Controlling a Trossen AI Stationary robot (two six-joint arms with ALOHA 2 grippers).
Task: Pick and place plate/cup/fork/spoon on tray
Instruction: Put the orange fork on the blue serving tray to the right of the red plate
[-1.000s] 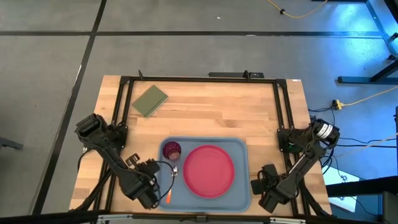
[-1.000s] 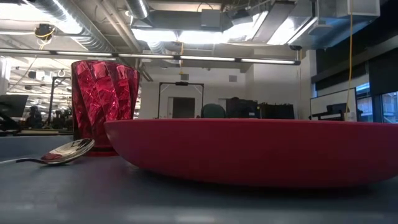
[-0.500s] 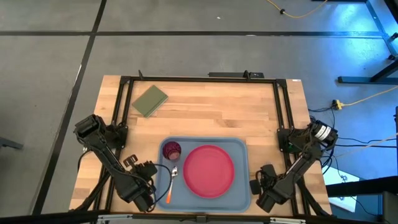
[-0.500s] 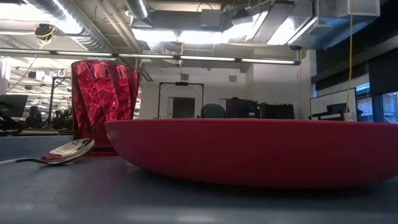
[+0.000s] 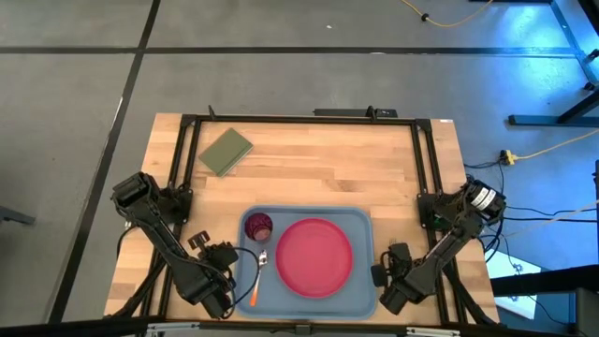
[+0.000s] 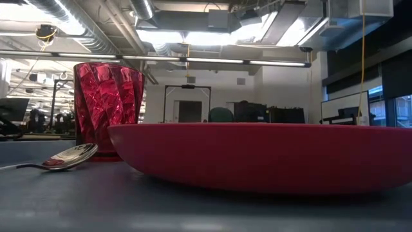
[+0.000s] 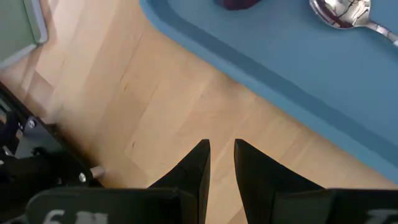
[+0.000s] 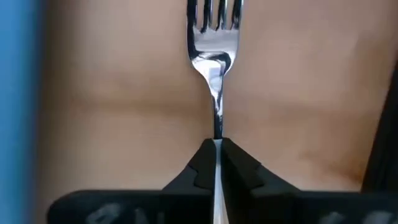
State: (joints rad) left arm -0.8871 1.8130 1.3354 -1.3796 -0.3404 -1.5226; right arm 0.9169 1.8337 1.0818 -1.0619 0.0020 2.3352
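The light blue tray (image 5: pixel 363 223) lies at the table's near middle. The pink-red plate (image 5: pixel 314 256), the dark red cup (image 5: pixel 258 226) and the orange-handled spoon (image 5: pixel 257 273) rest on it; all three also show in the low view: plate (image 6: pixel 257 154), cup (image 6: pixel 106 106), spoon bowl (image 6: pixel 71 156). My right gripper (image 5: pixel 384 273), just right of the tray, is shut on the fork (image 8: pixel 215 37). My left gripper (image 7: pixel 222 149) is empty over bare wood left of the tray, its fingers a narrow gap apart. The fork's whitish handle shows between the fingers. My right gripper pinches the fork's whitish handle between its two fingertips, below the tines. The fingers lie along the fork, and the tines (image 8: pixel 214 11) stick out ahead of them. The fork is over bare wood beside the tray's edge (image 8: pixel 18 93).
A small olive-green flat rectangle (image 5: pixel 226 151) lies at the table's far left. A black frame (image 5: pixel 299 119) runs around the table's far and side edges. Bare wood lies between the tray and the far edge.
My left gripper has stayed nearly still, off the tray. My right gripper has moved a little toward the tray's right edge with the fork. The spoon, cup and plate have stayed still.
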